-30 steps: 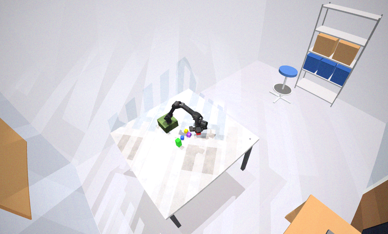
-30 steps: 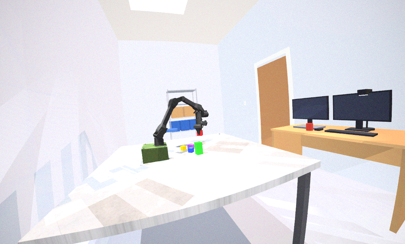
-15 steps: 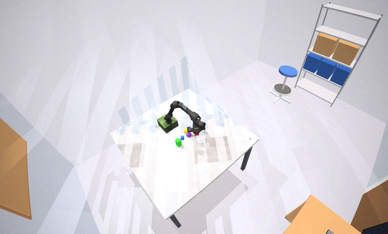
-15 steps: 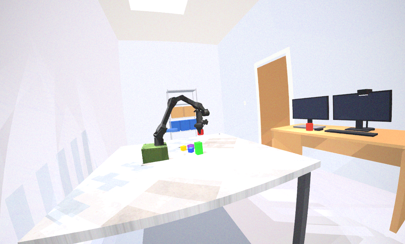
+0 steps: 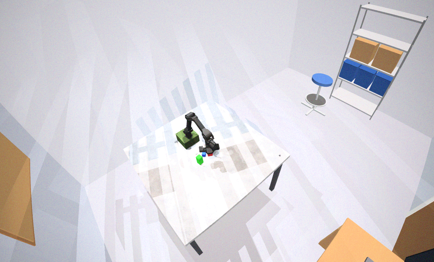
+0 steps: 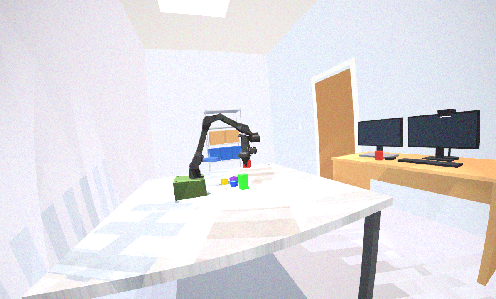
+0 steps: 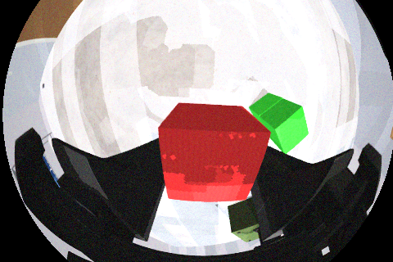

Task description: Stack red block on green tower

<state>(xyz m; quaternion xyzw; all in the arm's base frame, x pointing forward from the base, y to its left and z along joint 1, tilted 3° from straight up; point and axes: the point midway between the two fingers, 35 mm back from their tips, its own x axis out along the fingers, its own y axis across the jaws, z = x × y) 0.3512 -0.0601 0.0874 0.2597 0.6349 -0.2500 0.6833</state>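
Note:
The red block (image 5: 210, 154) (image 6: 247, 163) (image 7: 213, 155) is held between the two black fingers, raised above the table. My gripper (image 6: 246, 164) (image 7: 209, 140) is shut on it. The green tower (image 5: 199, 159) (image 6: 243, 181) (image 7: 282, 120) stands upright on the table, with nothing on top. In the wrist view it is to the right of the red block and beyond it. The block is higher than the tower top and off to its side, not over it. The fingers partly hide the red block in the exterior view.
A blue block (image 5: 204, 154) (image 6: 233, 183) lies beside the tower. A purple block (image 6: 233, 179) and a yellow block (image 6: 224, 181) are behind it, toward the green arm base (image 5: 187, 139) (image 6: 190, 188). The table (image 5: 205, 195) (image 6: 257, 219) carries them all.

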